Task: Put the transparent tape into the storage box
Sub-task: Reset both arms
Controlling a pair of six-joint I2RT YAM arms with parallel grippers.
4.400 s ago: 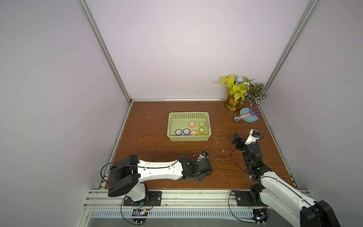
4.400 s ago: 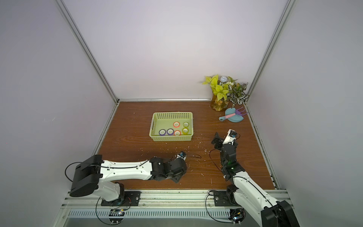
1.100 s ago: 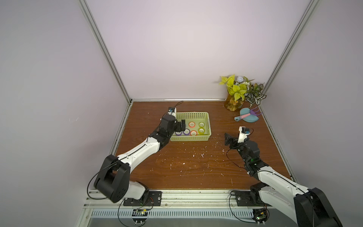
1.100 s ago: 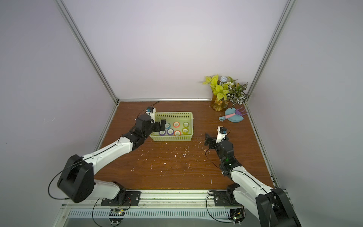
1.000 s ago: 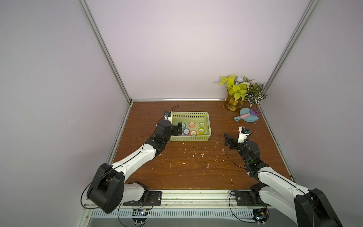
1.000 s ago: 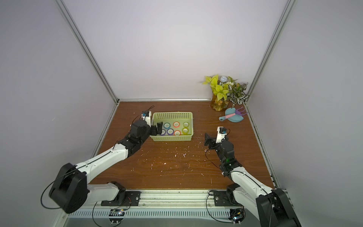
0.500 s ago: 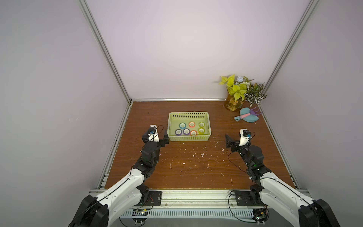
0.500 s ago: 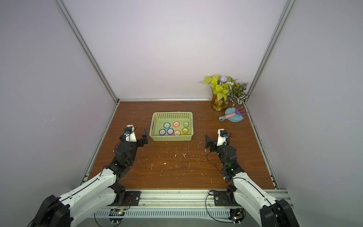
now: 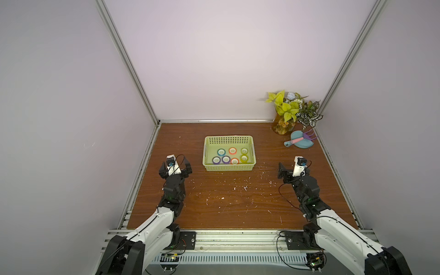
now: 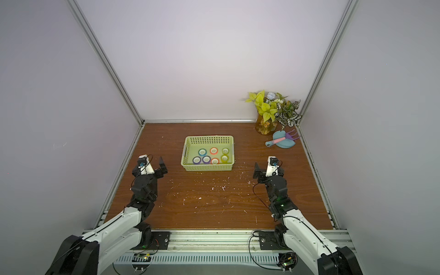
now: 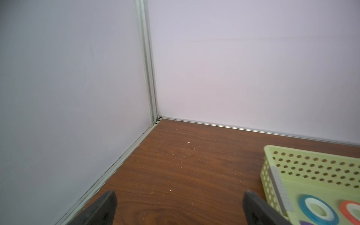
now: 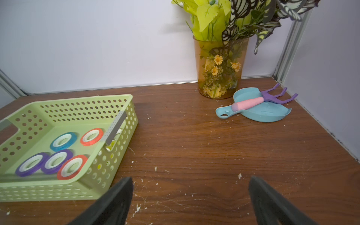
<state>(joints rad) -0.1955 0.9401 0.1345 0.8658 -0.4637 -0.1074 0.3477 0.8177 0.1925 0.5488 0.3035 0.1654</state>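
Seven rolls of the transparent tape (image 9: 222, 159) lie flat on the floor of the storage box (image 9: 229, 168). They sit in two rows toward its 6 o'clock wall: teal, orange and yellow behind, two purple, orange and yellow in front. Both top views and the right wrist view show them there. No roll shows anywhere on the tabletop (image 9: 238, 209), only scattered white crumbs (image 9: 244, 188). The loading therefore looks complete, with nothing left to pick up.

The left jaws stand wide and empty at the box's 8 o'clock, clear of its wall. The right jaws, also spread wide with nothing between them, sit at its 4 o'clock, well apart from it. A vase of plants (image 9: 284, 126) and a blue dustpan (image 9: 303, 144) occupy the corner at the box's 2 o'clock.
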